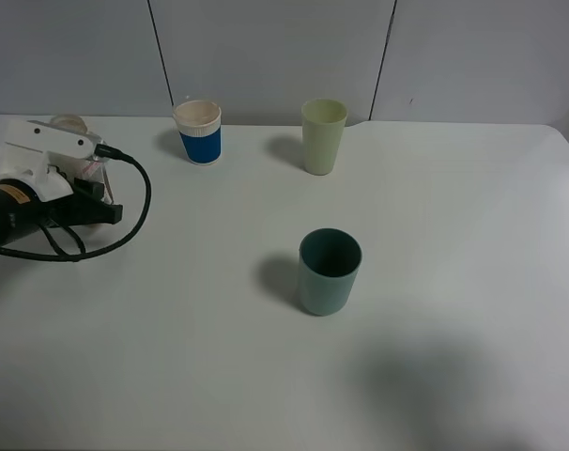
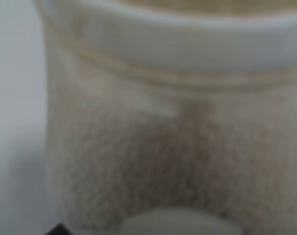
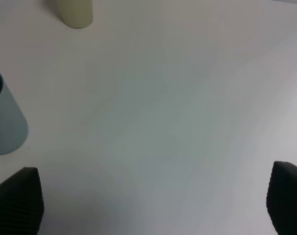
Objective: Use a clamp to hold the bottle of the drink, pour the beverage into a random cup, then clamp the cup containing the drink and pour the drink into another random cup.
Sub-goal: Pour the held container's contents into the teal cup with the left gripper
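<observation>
The bottle point(image 1: 69, 122) stands at the table's far left, mostly hidden behind my left gripper point(image 1: 80, 175), the white clamp on the black arm. The left wrist view is filled by the blurred bottle point(image 2: 163, 122), wide neck up, with the brownish beverage point(image 2: 153, 166) tinting its body. The jaws read shut; black fingers show at the bottle. The teal-green cup point(image 1: 329, 272) stands mid-table, seen too in the right wrist view point(image 3: 4, 122). The pale yellow-green cup point(image 1: 323, 136) stands at the back. My right gripper point(image 3: 148, 205) hangs open over bare table, right of the teal cup.
A white paper cup with a blue band point(image 1: 199, 132) stands at the back, left of the yellow-green cup point(image 3: 76, 12). A black cable point(image 1: 134, 211) loops through the air beside the left arm. A grey wall closes the back edge.
</observation>
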Action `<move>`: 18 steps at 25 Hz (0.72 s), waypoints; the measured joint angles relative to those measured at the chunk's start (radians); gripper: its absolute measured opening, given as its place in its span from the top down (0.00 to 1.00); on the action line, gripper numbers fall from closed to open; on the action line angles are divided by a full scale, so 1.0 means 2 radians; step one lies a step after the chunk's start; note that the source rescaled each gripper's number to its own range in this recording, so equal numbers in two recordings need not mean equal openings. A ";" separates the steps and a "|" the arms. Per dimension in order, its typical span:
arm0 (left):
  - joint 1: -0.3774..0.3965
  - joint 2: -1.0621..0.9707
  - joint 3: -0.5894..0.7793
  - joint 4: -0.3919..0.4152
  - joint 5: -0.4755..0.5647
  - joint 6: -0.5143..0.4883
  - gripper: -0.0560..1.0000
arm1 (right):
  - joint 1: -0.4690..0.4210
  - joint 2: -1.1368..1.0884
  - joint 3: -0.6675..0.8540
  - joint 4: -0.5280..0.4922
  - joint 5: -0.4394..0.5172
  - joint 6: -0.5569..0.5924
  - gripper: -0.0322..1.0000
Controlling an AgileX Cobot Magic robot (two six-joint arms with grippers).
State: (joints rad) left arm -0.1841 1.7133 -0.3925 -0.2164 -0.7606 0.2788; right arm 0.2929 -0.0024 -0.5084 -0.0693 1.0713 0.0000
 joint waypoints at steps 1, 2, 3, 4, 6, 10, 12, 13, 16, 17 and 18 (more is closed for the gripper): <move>-0.014 -0.007 0.000 -0.043 0.002 0.036 0.94 | 0.000 0.000 0.000 0.000 0.000 0.000 0.25; -0.027 -0.013 0.000 -0.079 0.002 0.073 0.94 | 0.000 0.000 0.000 0.000 0.000 0.000 0.25; -0.038 -0.018 0.000 -0.119 0.002 0.103 0.94 | 0.000 0.000 0.000 0.000 0.000 0.000 0.25; -0.051 -0.025 0.000 -0.159 0.003 0.141 0.94 | 0.000 0.000 0.000 0.000 0.000 0.000 0.25; -0.087 -0.044 0.000 -0.257 0.004 0.242 0.94 | 0.000 0.000 0.000 0.000 0.000 0.000 0.25; -0.122 -0.064 0.000 -0.330 0.004 0.328 0.94 | 0.000 0.000 0.000 0.000 0.000 0.000 0.25; -0.160 -0.083 0.000 -0.400 0.002 0.396 0.94 | 0.000 0.000 0.000 0.000 0.000 0.000 0.25; -0.171 -0.087 0.000 -0.421 -0.002 0.411 0.94 | 0.000 0.000 0.000 0.000 0.000 0.000 0.25; -0.206 -0.092 -0.005 -0.478 -0.014 0.464 0.94 | 0.000 0.000 0.000 0.000 0.000 0.000 0.25; -0.215 -0.092 -0.009 -0.496 -0.016 0.483 0.94 | 0.000 0.000 0.000 0.000 0.000 0.000 0.25; -0.226 -0.092 -0.016 -0.512 -0.018 0.506 0.94 | 0.000 0.000 0.000 0.000 0.000 0.000 0.25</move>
State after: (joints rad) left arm -0.6371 1.5298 -0.4240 -1.2395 -0.7964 1.2916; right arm 0.2929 -0.0024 -0.5084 -0.0693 1.0713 0.0000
